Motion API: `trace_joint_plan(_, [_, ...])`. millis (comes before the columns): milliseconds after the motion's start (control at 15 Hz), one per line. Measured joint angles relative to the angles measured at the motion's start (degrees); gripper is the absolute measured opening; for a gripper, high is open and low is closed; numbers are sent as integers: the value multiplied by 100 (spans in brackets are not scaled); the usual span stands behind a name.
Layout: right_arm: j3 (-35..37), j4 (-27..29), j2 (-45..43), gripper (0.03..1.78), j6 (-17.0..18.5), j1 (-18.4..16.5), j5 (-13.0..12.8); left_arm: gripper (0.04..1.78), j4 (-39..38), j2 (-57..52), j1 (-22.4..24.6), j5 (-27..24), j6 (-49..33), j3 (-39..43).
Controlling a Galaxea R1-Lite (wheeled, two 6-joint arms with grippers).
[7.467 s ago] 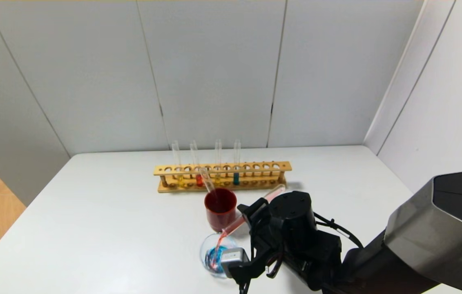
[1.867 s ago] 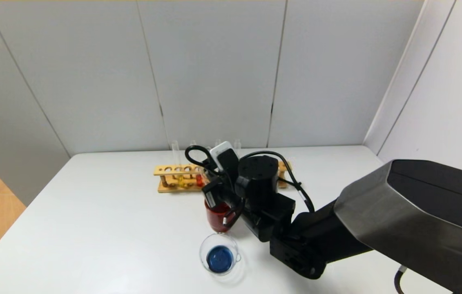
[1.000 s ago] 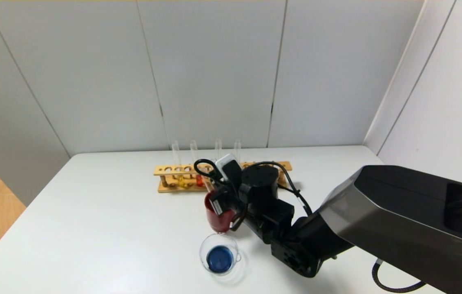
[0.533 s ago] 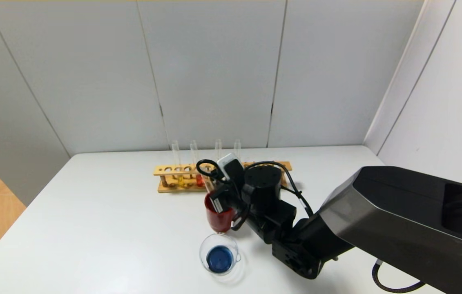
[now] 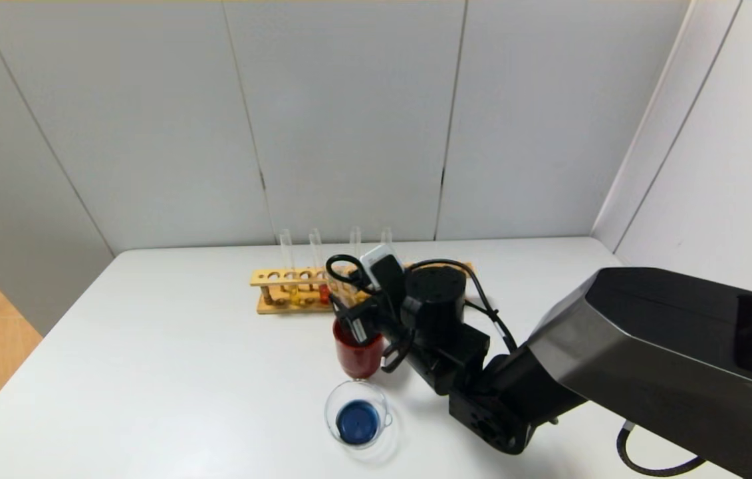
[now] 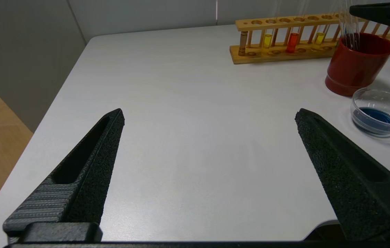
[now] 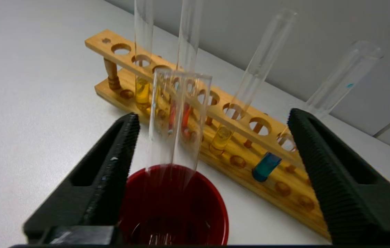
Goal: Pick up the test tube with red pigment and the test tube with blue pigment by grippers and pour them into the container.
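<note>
Right gripper (image 7: 212, 124) stands over the dark red cup (image 5: 357, 352), jaws spread wide — nothing clamped between them. Between the open fingers (image 7: 112, 158) two emptied clear test tubes (image 7: 176, 131) stand in the cup, leaning on its far rim, open ends up; these look like the drained red and blue pigment tubes, but with no liquid left in them I cannot tell which is which. In the head view the same gripper (image 5: 356, 319) sits at mid-table, its arm reaching in from the near right. Just beyond the cup lies the wooden test tube rack (image 7: 243, 137), running left to right along the far side of the table. In it: a yellow-liquid tube (image 7: 142, 90) toward the left, a tube with red-orange liquid (image 6: 292, 42) next, a second yellow-liquid tube (image 7: 221, 137), and a tube with darker teal liquid (image 7: 265, 166) toward the right. Near side of the cup, just beside it, sits the glass beaker (image 5: 358, 414) — upright, holding a shallow pool of dark blue liquid. Left gripper (image 6: 208, 117) hangs above the near left part of the white table (image 5: 183, 372), jaws wide apart, empty, well apart from the cup and beaker.
</note>
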Motion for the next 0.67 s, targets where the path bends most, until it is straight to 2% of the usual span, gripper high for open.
trace_joint_plan(133, [88,2,-241,173,-9,0,-9,175,0,0,0,0,4,0])
trace_joint_plan(333, [154,20,-853,175,-201,-74,-151,175,0,0,0,0,6,0])
trace_joint_plan(467, [167,51,-1467,175,-588,-302,-280,175,-2,0,0,2,4,0])
trace_joint_plan(667, [241,116,-2648,175,-1401,-844,-642,175,0,0,0,0,0,0])
